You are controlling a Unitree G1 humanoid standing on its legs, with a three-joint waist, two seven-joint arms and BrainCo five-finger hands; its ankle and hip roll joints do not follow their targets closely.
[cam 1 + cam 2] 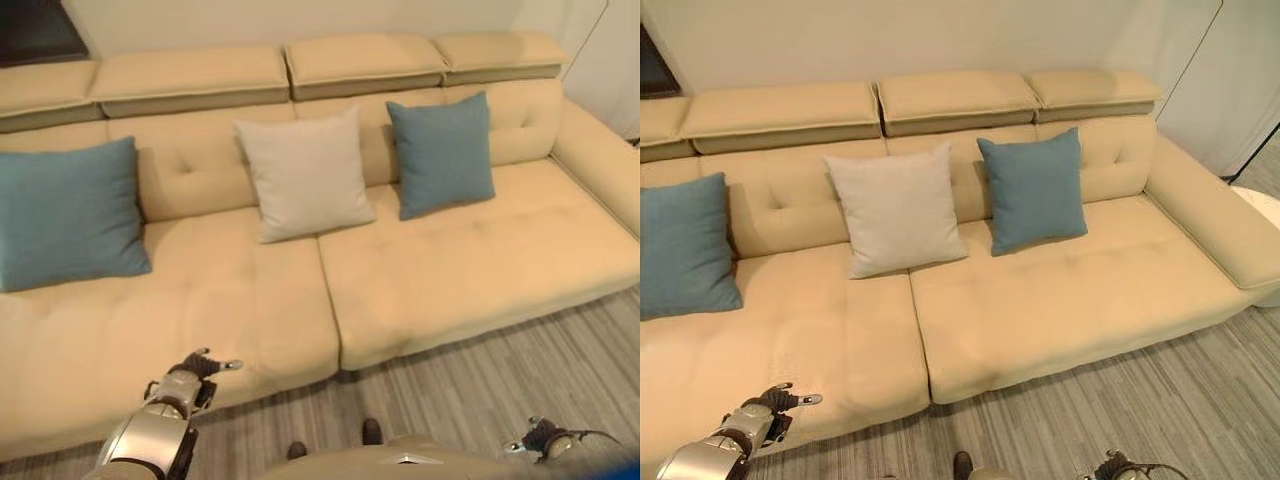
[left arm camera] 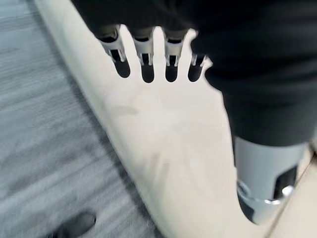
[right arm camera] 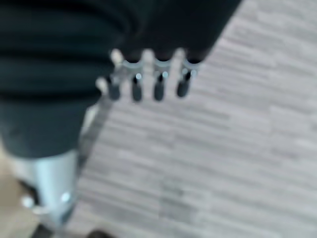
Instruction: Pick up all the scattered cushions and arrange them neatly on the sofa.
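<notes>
Three cushions lean upright against the sofa backrest: left blue cushion, beige cushion, right blue cushion. Left hand hovers at the seat's front edge, fingers extended, empty, well apart from all cushions. Right hand hangs over the floor, fingers relaxed, empty.

The left hand is raised at the lower left on its silver-grey arm with fingers straight and empty and thumb apart, while the right hand hangs low at the lower right, its fingers relaxed and empty.
</notes>
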